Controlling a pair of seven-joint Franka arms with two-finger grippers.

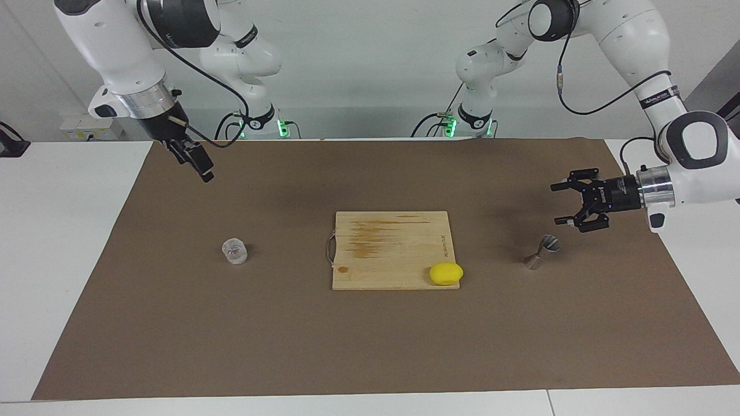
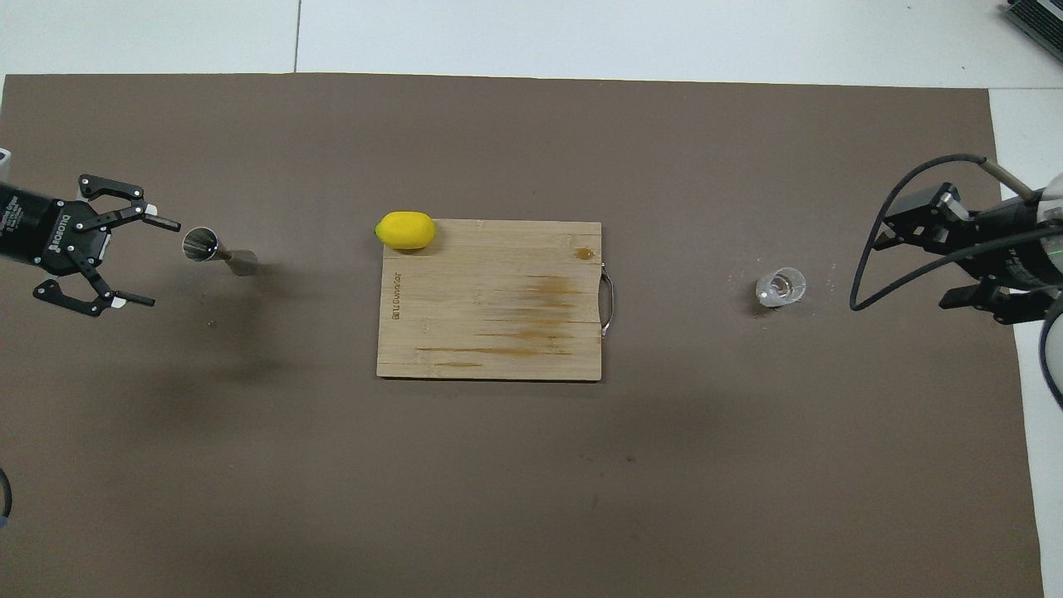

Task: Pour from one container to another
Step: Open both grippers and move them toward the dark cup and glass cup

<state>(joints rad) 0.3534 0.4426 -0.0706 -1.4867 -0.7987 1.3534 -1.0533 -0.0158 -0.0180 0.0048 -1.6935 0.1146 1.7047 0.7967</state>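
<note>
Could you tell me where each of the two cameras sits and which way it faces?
Facing view: high across the table, looking at the robots; both arms and bases show.
Overhead view: above the robots' end, looking steeply down; only the left gripper and right gripper show.
Shared: cup, jigger, board, lemon, half a turn apart.

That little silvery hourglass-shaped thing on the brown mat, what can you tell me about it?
It is a small grey metal jigger, two cones joined at a narrow waist. It stands upright on the brown mat, its open upper cup showing a shiny inside in the overhead view. It sits toward the left arm's end of the table, apart from the wooden cutting board and the lemon. Nothing touches it: the left gripper hangs close beside it with its fingers spread open.
</note>
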